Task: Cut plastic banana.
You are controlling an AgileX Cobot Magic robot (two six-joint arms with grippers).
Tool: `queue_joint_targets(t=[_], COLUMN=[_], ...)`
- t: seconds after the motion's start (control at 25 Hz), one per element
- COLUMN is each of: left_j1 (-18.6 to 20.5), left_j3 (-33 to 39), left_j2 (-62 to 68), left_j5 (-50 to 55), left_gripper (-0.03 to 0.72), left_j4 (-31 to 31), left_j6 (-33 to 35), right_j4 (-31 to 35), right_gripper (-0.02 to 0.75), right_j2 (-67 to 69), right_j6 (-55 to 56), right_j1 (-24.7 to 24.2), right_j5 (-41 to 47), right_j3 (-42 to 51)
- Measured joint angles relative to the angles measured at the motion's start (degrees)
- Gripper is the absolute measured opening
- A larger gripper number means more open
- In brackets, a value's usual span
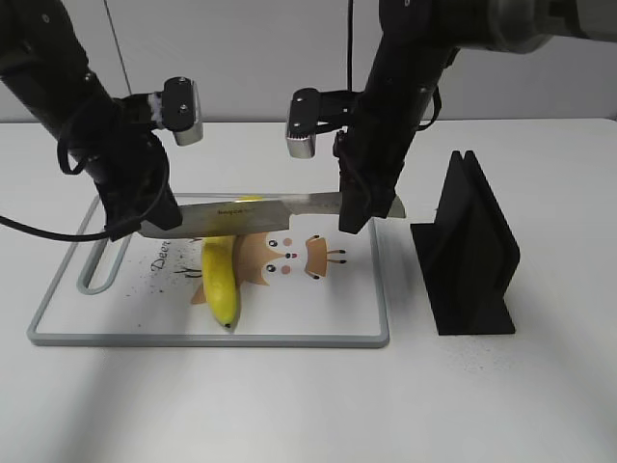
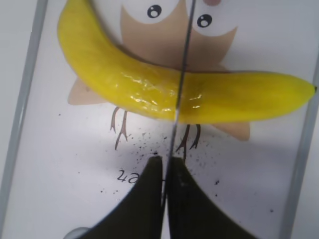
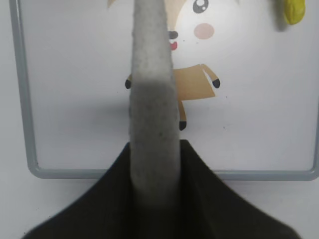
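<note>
Exterior view: my left tool [image 1: 135, 227] and right tool [image 1: 355, 207] both clench the knife [image 1: 260, 214] over the plastic banana [image 1: 220, 280]; uneven pressing could roll it toward the worktop's [image 1: 289, 405] front edge.

Banana [image 1: 221, 280] on cutting board [image 1: 347, 309], knife [image 1: 260, 214] crosswise above it, knife stand [image 1: 468, 251] right of board

I see even, bright light from above, casting soft shadows under the knife [image 1: 260, 214] and beside the black stand [image 1: 469, 253]. Glare streaks the plastic banana [image 2: 169, 89] in my left wrist view. Both wrist views blur at the bottom edge.
</note>
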Motion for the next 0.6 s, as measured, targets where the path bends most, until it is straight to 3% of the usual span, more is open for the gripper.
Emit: queue_joint_targets(t=[0.6], left_j1=[0.2], left_j3=[-0.4], left_j2=[2.9], left_j5=[-0.7], left_gripper=[-0.01], left_j4=[-0.1], left_j6=[0.0], right_j4=[0.0], right_gripper=[0.191], right_j2=[2.6], right_j6=[0.0], right_j1=[0.0], right_j5=[-2.1], right_j3=[-0.3])
